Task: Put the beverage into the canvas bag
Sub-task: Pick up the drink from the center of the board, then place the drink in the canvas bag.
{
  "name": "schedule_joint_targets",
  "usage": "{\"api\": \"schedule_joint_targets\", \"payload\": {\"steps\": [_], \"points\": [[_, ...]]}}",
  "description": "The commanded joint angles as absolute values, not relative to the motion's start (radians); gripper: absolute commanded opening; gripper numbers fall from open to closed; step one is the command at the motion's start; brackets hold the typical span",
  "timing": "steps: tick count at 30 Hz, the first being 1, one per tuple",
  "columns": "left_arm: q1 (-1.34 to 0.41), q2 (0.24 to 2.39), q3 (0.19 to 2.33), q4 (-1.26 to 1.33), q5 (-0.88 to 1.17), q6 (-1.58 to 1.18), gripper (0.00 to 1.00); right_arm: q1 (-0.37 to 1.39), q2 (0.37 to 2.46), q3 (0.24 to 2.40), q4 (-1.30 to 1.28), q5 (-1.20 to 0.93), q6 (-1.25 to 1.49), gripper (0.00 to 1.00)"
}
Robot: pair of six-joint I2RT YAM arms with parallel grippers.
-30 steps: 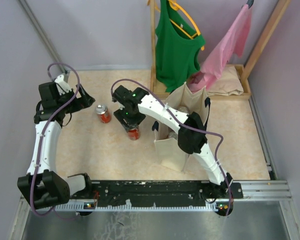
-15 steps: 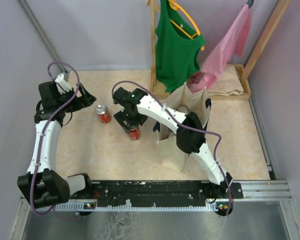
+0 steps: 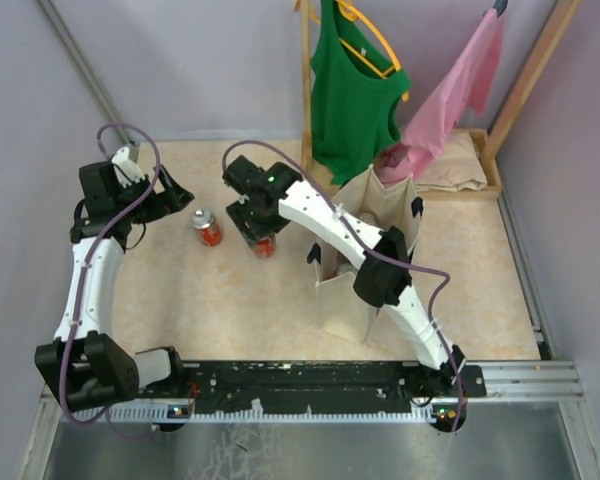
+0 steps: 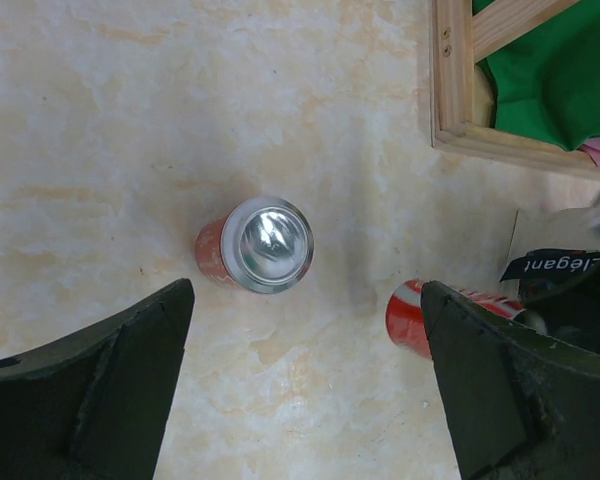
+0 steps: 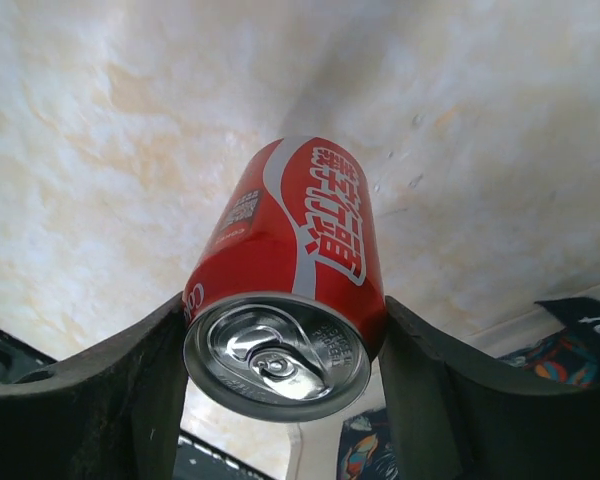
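Grip: the right claw (image 5: 285, 315) is closed on a red aluminium soda can with white lettering (image 5: 295, 260). One black finger presses each side of its body just under the rim, so the round wall is pinched across its width and cannot roll out.
Held can: its pull-tab end faces the wrist camera and its base points toward the marbled beige tabletop (image 5: 100, 150). Whether the base has left the surface cannot be told.
Seen from above: the claw and its can sit left of the boxy cream canvas tote bag with dark navy strap handles (image 3: 345, 295), near it but apart.
Bag: it stands upright with its mouth open to the top, which suits a drop from above. The right arm's white links cross over it.
Step, as a judgement: the grip looks made and the carry lies ahead. The can must clear the bag's rim.
Second red soda can (image 4: 267, 245): upright on the table between the two claws, not yet handled.
Idle side: the left claw (image 4: 305, 300) is spread wide and empty, hanging near that second can.
Background: a green tank top (image 3: 350, 95) and a pink cloth garment (image 3: 450, 95) hang from a wooden rack (image 3: 305, 100) behind the bag.
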State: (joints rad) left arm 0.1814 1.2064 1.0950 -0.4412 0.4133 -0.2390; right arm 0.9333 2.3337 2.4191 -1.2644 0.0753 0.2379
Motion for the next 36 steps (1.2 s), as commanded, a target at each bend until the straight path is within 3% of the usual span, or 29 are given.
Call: {"api": "schedule_joint_targets", "payload": {"steps": [1, 6, 15, 21, 26, 36], "points": [[0.189, 1.222, 1.112, -0.396, 0.450, -0.237, 0.99, 0.868, 2.120, 2.504, -1.146, 0.166, 0.307, 0.00], [0.187, 1.242, 1.119, -0.371, 0.508, -0.214, 0.99, 0.787, 1.872, 2.332, -1.005, 0.248, 0.378, 0.00], [0.101, 1.287, 1.200, -0.342, 0.570, -0.131, 0.99, 0.669, 1.603, 2.306, -1.189, 0.324, 0.465, 0.00], [-0.078, 1.358, 1.300, -0.347, 0.552, -0.044, 1.00, 0.641, 1.507, 2.120, -1.322, 0.237, 0.519, 0.00], [-0.181, 1.453, 1.403, -0.342, 0.565, -0.047, 1.00, 0.680, 1.435, 1.895, -1.346, 0.171, 0.554, 0.00], [-0.270, 1.588, 1.496, -0.313, 0.585, -0.058, 1.00, 0.886, 1.466, 1.754, -1.359, 0.151, 0.652, 0.00]]}}
